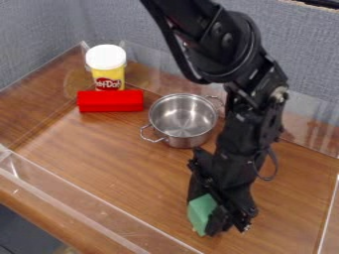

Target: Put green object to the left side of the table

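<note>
Backdrop: grey fabric-textured panel [40,40] running behind the work surface, uniform in tone. Upper right corner: a pale strip [322,4] above the panel (too little shown to identify). Lighting: soft, even, with faint glare on glossy surfaces.

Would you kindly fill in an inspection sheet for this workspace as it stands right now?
Surface: brown wood-grain table edged by low clear plastic walls.
Job's things: green object at the near right, clamped in the gripper.
Clutter: steel pot mid-table; red block and yellow Play-Doh tub at the far left.
Grippers: gripper pointing down, fingers shut on the green object.
Cables: black cable looping along the right side of the arm.
Surroundings: grey fabric backdrop behind the table.
</note>
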